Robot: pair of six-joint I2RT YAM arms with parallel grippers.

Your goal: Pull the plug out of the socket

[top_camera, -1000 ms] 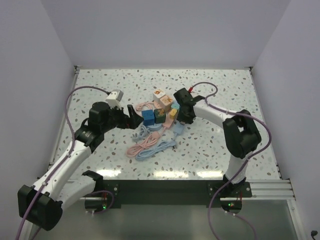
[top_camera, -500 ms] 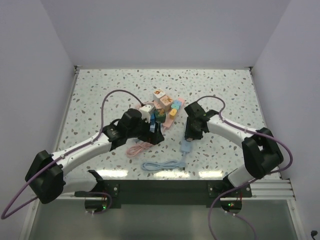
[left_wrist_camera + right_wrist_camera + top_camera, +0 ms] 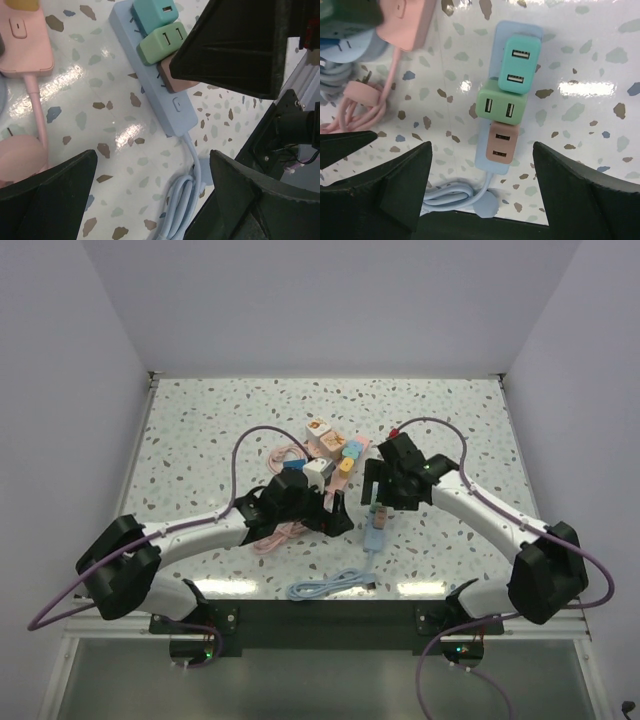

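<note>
On the far left of the top view, my left arm reaches in low across the speckled table (image 3: pixel 200 430) toward the middle. Beside its wrist, a loose pink cable (image 3: pixel 272 537) lies bunched on the tabletop. It runs from a pink power strip (image 3: pixel 26 46), which sits at the upper left of the left wrist view.

The left gripper (image 3: pixel 338 520) is spread wide and holds nothing. In its own camera the two fingers (image 3: pixel 55 182) frame the near end of the blue power strip (image 3: pixel 167 107) without touching it. They also frame the pale blue cable (image 3: pixel 186 200) trailing off that end.

The blue power strip lies flat between the two grippers, just right of the left fingertips, with its cable coiled near the table's front edge (image 3: pixel 330 586). Three plugs sit in it in a row, all seated. There is a teal plug (image 3: pixel 519 64) at the far end, a green plug (image 3: pixel 501 106) in the middle, and a brownish-pink plug (image 3: pixel 501 142) nearest the cable.

To the right, the right gripper (image 3: pixel 378 498) hangs above the strip with its jaws parted, gripping nothing. From its wrist camera the fingers (image 3: pixel 395 185) stand either side of the brownish-pink plug, clear of it. I cannot tell how high above the plug they sit.
</note>
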